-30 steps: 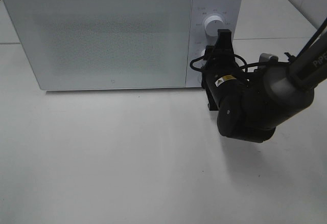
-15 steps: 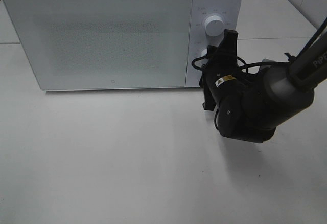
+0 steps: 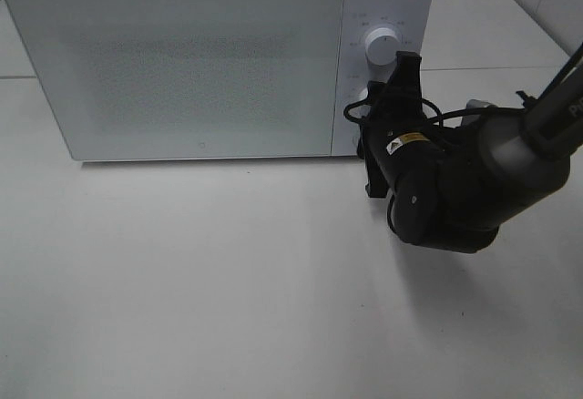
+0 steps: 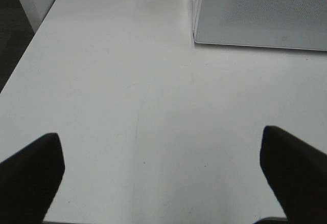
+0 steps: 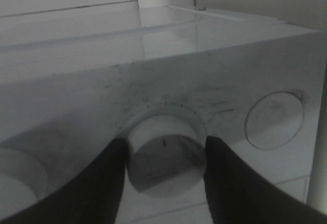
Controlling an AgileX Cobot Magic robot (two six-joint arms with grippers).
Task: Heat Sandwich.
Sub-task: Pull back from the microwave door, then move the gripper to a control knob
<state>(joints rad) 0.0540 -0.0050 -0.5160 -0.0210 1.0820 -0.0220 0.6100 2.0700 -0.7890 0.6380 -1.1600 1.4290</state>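
The white microwave stands at the back of the table with its door shut. The sandwich is out of view. My right gripper is pressed against the control panel below the upper knob. In the right wrist view its two dark fingers clasp the sides of the lower knob, so the right gripper is shut on it. My left gripper hangs open over the bare tabletop with nothing between its fingers; it does not show in the exterior high view.
A round button sits beside the gripped knob on the panel. The microwave's front corner lies ahead of the left gripper. The table's left edge drops off to a dark floor.
The right wrist has rolled a little at the lower knob, its upper finger tilting to the right. The left gripper has stayed open.
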